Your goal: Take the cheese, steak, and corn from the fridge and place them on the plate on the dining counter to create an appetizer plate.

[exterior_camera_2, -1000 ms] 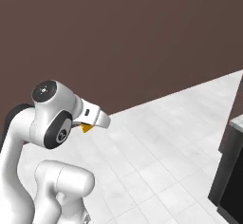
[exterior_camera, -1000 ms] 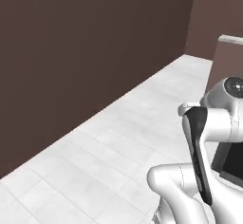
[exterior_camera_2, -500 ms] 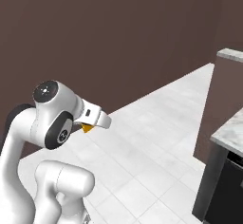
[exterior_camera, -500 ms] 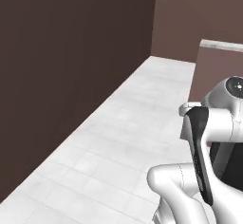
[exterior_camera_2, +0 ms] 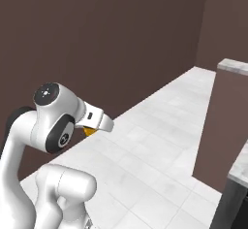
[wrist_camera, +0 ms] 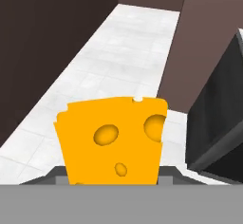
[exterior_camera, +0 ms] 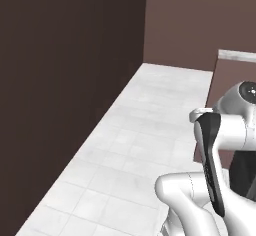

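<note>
The cheese (wrist_camera: 112, 140) sits low in the middle of the hand view, a big orange-yellow block with round holes, standing right at the gripper (wrist_camera: 112, 176). The fingers themselves are hidden behind it, but the cheese is up off the floor and stuck to the hand, so the gripper looks closed on it. In the right base view a tiny bit of the cheese (exterior_camera_2: 88, 130) peeks out orange under the white hand, left of the middle. The cheese looks wider than it is tall in the hand view, with its flat holey face toward the camera. The plate is somewhere else, so the next move is a drive, not a grab. A pale marble top (exterior_camera_2: 233, 66) shows at the right edge of the right base view; it may be the dining counter, but I cannot be sure. The white tile floor (exterior_camera: 130, 145) runs up the middle toward the brown wall. There are no words or labels anywhere.
</note>
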